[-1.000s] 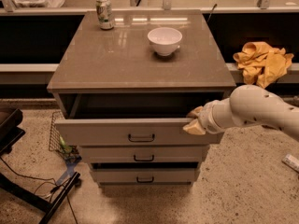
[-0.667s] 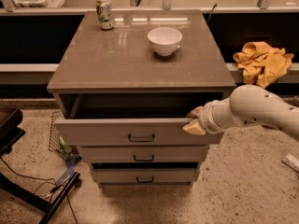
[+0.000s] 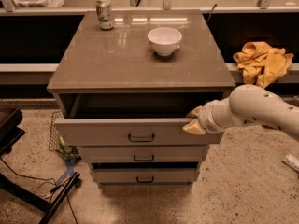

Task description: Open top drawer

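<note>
The top drawer (image 3: 103, 133) of a grey three-drawer cabinet stands pulled out a little, its dark inside showing under the cabinet top. Its small black bar handle (image 3: 141, 137) is at the centre of the front. My gripper (image 3: 194, 120) comes in from the right on a white arm and sits at the drawer's right front top edge, its beige fingers (image 3: 193, 127) over that edge. Two narrower drawers (image 3: 142, 155) sit below it, with a dark gap showing above the lowest one.
On the cabinet top (image 3: 112, 59) stand a white bowl (image 3: 164, 40) and a drink can (image 3: 104, 13). A yellow cloth (image 3: 261, 62) lies on a ledge at the right. A wire basket (image 3: 60, 141) and black stand legs (image 3: 28, 192) are on the floor at the left.
</note>
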Controlling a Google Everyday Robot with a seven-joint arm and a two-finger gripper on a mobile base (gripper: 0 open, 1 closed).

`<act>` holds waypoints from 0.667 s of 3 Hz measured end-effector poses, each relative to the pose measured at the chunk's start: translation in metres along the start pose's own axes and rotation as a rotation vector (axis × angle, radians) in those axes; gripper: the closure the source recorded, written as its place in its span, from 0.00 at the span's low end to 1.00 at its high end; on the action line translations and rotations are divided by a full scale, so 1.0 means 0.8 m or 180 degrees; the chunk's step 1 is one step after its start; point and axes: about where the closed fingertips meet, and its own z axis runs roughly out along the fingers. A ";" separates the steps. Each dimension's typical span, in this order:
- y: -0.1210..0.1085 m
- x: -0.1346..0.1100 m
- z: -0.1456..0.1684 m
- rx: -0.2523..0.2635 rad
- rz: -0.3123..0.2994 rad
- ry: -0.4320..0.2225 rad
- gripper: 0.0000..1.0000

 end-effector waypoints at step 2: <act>0.000 0.000 0.000 -0.0003 -0.0002 0.0000 0.53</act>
